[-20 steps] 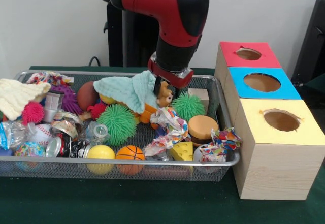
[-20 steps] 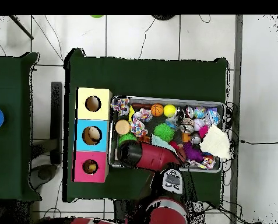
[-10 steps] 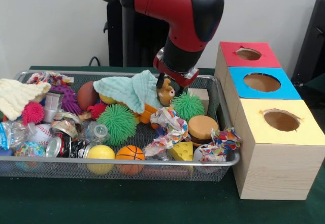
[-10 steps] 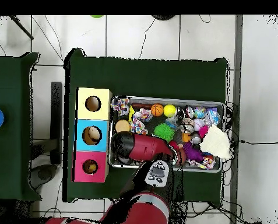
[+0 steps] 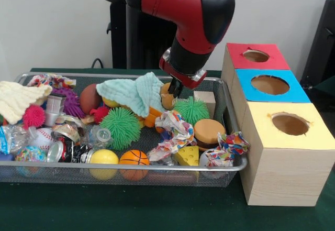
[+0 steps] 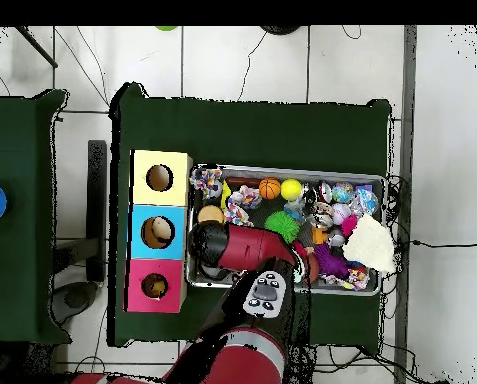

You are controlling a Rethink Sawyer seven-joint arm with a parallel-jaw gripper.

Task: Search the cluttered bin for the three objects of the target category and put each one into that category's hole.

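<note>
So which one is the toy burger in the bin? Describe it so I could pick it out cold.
Start at the yellow-topped box nearest the camera in the front view; the wire bin sits right beside it. In that end of the bin lies the toy burger, just below the spiky green ball. It is the only smooth, tan, bun-shaped disc with a dark band around its middle.

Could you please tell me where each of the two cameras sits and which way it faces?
Front view: sits low across the table, facing the robot; looks at the wire bin and the three boxes; the red arm comes down from above, its hand by the mint cloth.
Overhead view: sits above, looking straight down; the arm reaches up from the bottom edge.
Both show the bin, the boxes and the arm.
</note>
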